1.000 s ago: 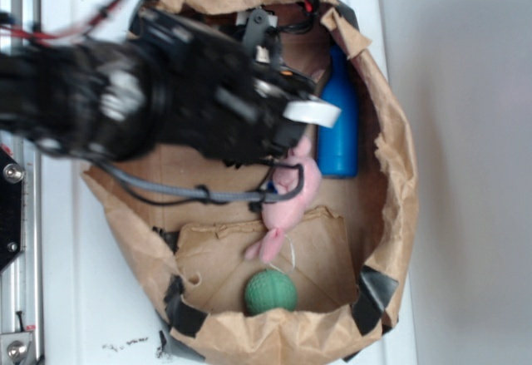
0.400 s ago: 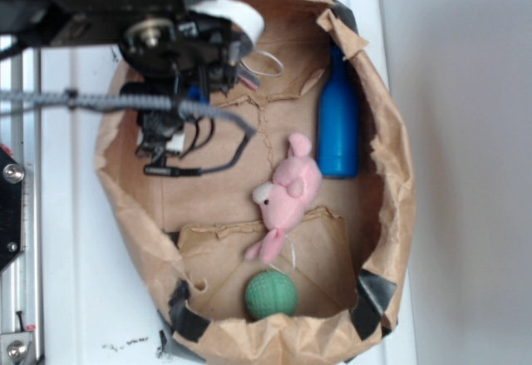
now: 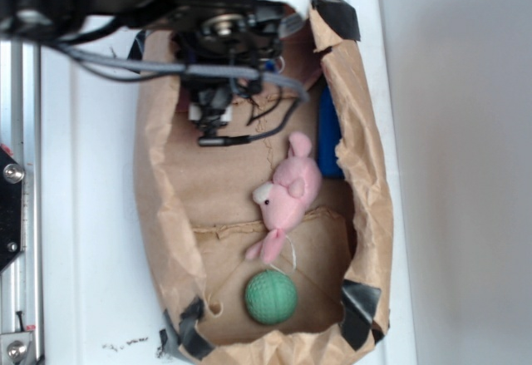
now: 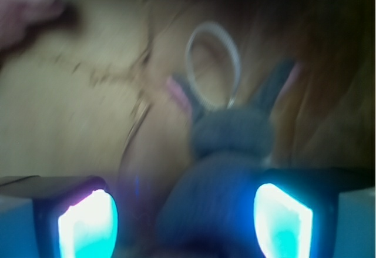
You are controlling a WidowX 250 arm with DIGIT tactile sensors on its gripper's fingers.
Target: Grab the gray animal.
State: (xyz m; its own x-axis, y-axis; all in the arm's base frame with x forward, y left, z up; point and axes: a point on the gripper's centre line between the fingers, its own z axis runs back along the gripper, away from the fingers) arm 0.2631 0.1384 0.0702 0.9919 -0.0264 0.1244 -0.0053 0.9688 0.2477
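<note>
Your mouse (image 4: 226, 170) sits right between the two glowing pads (image 4: 87, 225) in the wrist view, its gray body low in the frame and its head pointing away from the camera. Two ears with pink lining stand up from the head, and a pale string loop (image 4: 212, 64) lies on the brown paper just beyond them. The body lies nearer the right pad than the left, and you can see a strip of open floor between it and the left pad. The picture is blurred, so you cannot tell whether either pad touches the plush.

The gripper (image 4: 185, 223) is spread wide, with nothing clamped.

From the exterior view, you see the arm (image 3: 220, 41) reaching into the top end of the paper bag (image 3: 158, 207), and it hides the mouse completely there. The bag's crumpled walls stand close on both sides of the arm, the right wall folding inward near a blue bottle (image 3: 328, 145) that is mostly covered by it. The room around the gripper is tight.

Lower in the bag, well apart from the gripper, a pink plush (image 3: 287, 194) lies on the floor, and a green ball (image 3: 270, 296) rests near the bottom edge. The floor between the arm and the pink plush is bare paper.
</note>
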